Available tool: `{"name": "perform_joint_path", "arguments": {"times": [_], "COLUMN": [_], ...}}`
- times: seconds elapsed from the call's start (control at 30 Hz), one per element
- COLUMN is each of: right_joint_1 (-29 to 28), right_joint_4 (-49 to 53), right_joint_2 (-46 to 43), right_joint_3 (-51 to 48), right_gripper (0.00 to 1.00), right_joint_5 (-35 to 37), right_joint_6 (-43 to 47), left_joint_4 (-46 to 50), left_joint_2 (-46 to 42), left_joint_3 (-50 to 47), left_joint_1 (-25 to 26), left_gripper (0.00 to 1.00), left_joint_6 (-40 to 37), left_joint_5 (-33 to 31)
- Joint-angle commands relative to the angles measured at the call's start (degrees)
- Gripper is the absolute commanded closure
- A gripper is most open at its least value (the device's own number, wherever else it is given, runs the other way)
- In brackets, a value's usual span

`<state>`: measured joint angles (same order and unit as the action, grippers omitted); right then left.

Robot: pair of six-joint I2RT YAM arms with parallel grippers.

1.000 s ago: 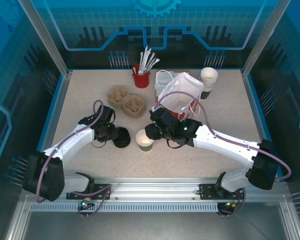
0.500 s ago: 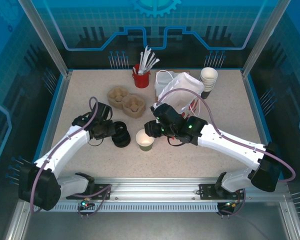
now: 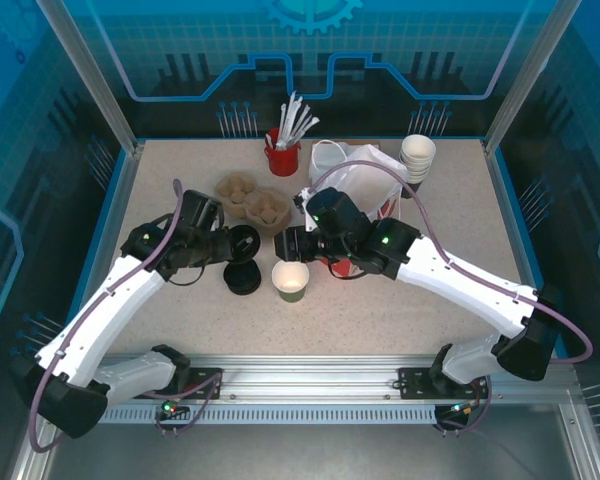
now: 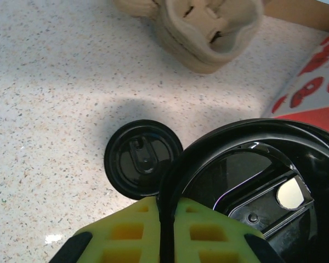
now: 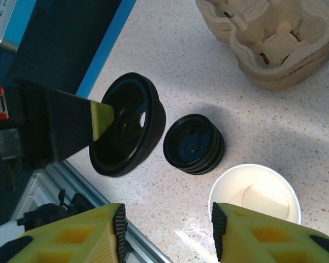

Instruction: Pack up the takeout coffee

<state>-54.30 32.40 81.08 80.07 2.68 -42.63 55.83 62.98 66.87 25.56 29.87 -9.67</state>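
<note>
The speckled tabletop carries an open paper cup up front, with a squat stack of black lids just beside it. Behind sit pulp cup carriers, a red holder of white sticks, a white bag and stacked white cups.

Two slim robot arms. The left arm and right arm each had glossy white link shells joined by rounded black joint housings. A thin purple cable looped loosely alongside each. Small green lights glowed on the right arm's black wrist. The left gripper and right gripper had yellow fingers moulded with rectangular recesses, the right pair edged with ribbed black strips.
</note>
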Motion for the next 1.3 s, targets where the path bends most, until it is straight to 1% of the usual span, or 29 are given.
{"name": "perform_joint_path", "arguments": {"times": [0.0,0.17,0.27,0.53,0.63,0.7,0.83,1.1,1.27], "right_joint_1": [0.51,0.53,0.52,0.82,1.02,1.2,1.74,2.57,3.58], "right_joint_4": [3.34,4.74,5.41,6.01,6.05,5.99,5.76,5.93,6.36], "right_joint_2": [1.74,3.85,4.68,5.14,5.14,5.05,5.14,5.42,5.41], "right_joint_3": [3.51,5.81,6.48,6.52,6.37,6.16,5.52,5.25,4.92], "right_gripper": [0.5,0.48,0.48,0.5,0.53,0.57,0.62,0.7,0.84], "right_joint_5": [-1.8,-2.34,-2.27,-2.23,-2.45,-2.5,-3.13,-3.73,-4.12], "right_joint_6": [-0.7,-0.76,-0.77,-0.78,-0.83,-0.83,-1.09,-1.23,-1.47], "left_joint_4": [4.26,4.8,4.87,4.46,4.35,4.31,4.16,3.32,2.44], "left_joint_2": [-0.51,0.35,1.06,2.89,3.46,3.83,4.14,4.33,4.17], "left_joint_3": [3.48,6.45,7.73,9.06,9.5,9.72,10.25,10.34,10.33], "left_joint_1": [2.98,7.97,10.13,13.16,13.57,13.8,14.1,14.35,14.36], "left_gripper": [0.9,0.9,0.9,0.91,0.91,0.91,0.91,0.91,0.91], "left_joint_6": [-0.87,-0.29,0.09,0.55,0.37,0.24,0.11,-0.22,-0.66], "left_joint_5": [-1.71,-3.1,-3.74,-4.64,-4.81,-4.92,-5.01,-4.58,-4.06]}}
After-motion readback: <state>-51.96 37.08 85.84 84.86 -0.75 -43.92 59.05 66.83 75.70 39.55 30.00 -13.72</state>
